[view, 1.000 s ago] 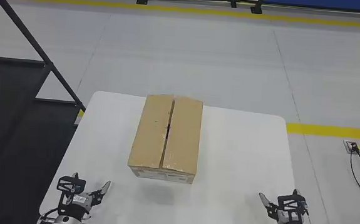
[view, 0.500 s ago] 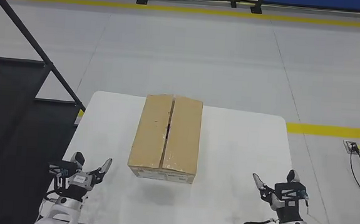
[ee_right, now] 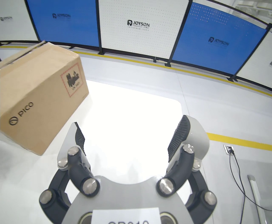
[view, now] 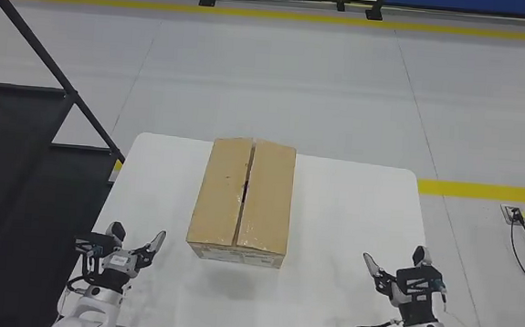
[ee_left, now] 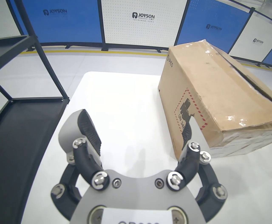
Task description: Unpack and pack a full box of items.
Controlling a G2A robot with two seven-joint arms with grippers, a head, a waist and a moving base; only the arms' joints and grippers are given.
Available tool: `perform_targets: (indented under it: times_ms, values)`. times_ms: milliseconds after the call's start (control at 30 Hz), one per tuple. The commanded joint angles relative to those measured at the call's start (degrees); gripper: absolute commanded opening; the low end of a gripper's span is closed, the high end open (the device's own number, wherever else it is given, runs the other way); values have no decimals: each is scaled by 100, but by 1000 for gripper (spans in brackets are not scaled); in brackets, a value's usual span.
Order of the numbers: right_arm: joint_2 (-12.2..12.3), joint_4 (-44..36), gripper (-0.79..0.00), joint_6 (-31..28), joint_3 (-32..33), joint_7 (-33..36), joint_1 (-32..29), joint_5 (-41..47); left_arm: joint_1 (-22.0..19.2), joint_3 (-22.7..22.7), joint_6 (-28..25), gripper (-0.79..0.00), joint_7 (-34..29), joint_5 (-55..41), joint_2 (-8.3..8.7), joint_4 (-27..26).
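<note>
Two pincers: both mine, both held low over the near edge of the table [view: 349,234], one toward each near corner, each holding nothing.
Rack: a black metal shelf frame [view: 22,192] stands off the table, out beyond my left pincer on its outer side; its lower tray [ee_left: 25,127] lies just past the table's edge.
Left pincer: my left pincer [view: 136,239] [ee_left: 137,118] is spread wide, its ribbed pads [ee_left: 89,129] facing each other with bare white tabletop between them.
Box: the brown cardboard box [view: 243,199] [ee_left: 208,89] [ee_right: 40,84] rests flat on the table, ahead of both pincers and between them. It is forward and inward of my left pincer, and forward and inward of my right, farther from the right. Top flaps are down, with a seam running lengthwise away from me. Neither pincer touches it.
Right pincer: my right pincer [view: 393,260] [ee_right: 130,122] is also spread wide, with bare tabletop between its pads [ee_right: 177,135].
Floor line: a yellow stripe [view: 485,190] runs on the floor outward of my right pincer.
Socket: a floor outlet [view: 512,215] [ee_right: 228,149] with a dark cable sits just this side of that stripe.
Panels: blue and white partition boards [ee_right: 138,25] stand far ahead of both pincers.
</note>
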Motion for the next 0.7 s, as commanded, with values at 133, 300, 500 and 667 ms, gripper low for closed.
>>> perform_targets:
  times_ms: [133,300,500,667]
  values:
    - [-70,19,0,256,-500,-295,310,-465,-574,476,228,0,116,221,-79,469]
    - [-83,55,0,334,-616,-163,383,-666,-747,594,325,0,-36,128,-110,611]
    - [-83,55,0,334,-616,-163,383,-666,-747,594,325,0,-36,128,-110,611]
    - [-86,92,0,175,-729,-143,456,-942,-757,733,320,0,-138,254,-127,552]
